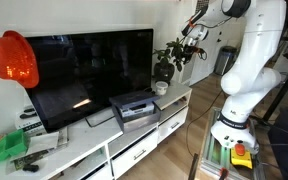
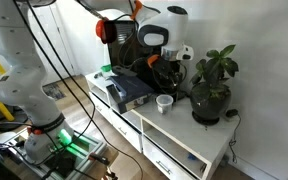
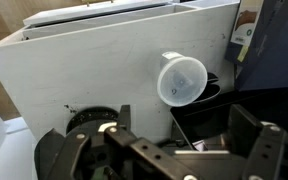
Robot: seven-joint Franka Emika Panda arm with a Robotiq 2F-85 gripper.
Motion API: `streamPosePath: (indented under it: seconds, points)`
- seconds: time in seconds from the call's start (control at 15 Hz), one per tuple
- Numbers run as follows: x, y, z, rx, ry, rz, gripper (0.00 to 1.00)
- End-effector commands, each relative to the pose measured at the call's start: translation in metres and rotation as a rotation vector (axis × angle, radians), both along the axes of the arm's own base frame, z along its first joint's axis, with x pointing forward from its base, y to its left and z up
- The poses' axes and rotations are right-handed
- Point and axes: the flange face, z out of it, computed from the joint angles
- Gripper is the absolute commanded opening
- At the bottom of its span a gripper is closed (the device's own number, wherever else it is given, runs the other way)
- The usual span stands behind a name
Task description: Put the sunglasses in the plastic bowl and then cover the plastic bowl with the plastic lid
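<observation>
In an exterior view, the white arm (image 1: 246, 60) reaches from the right over the far end of a long white cabinet (image 1: 94, 150). Its claw (image 1: 189, 44) hangs in the air above the plastic bowl (image 1: 161, 88), apart from it; at this size I cannot tell how the jaws stand. The bowl sits on the cabinet top between a grey box-shaped device (image 1: 134, 108) and a plant (image 1: 167, 62), with a dark television (image 1: 89, 70) behind the device.

In an exterior view from the opposite end, the claw (image 2: 167, 68) hovers over the plastic bowl (image 2: 164, 102) with clear air between them. The bowl stands upright (a small whitish cup shape), just beside the dark pot (image 2: 210, 104) of the plant (image 2: 214, 68) and near the corner of the grey box-shaped device (image 2: 124, 90). What lies inside it cannot be made out from here.

In the wrist view, the claw (image 3: 156, 140) is spread wide: its two dark fingers (image 3: 256, 145) stand far apart at the bottom of the picture, with nothing pinched between them. The plastic bowl (image 3: 182, 80) is seen from above on the white cabinet (image 3: 84, 75), beyond the fingertips and nearer the right-hand finger, untouched. The rim of the dark pot (image 3: 206, 105) sits a little apart from it. Whether the bowl holds anything, or is covered, I cannot tell.
</observation>
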Motion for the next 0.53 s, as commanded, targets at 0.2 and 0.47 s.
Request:
streamPosePath:
  seconds: [0.2,0.47]
  points:
    - [-0.008,0.0053,0.0093,-0.004,-0.007,-0.007,1.0]
    - [-0.007,0.0064,0.0086,-0.006,-0.007,-0.005,1.0]
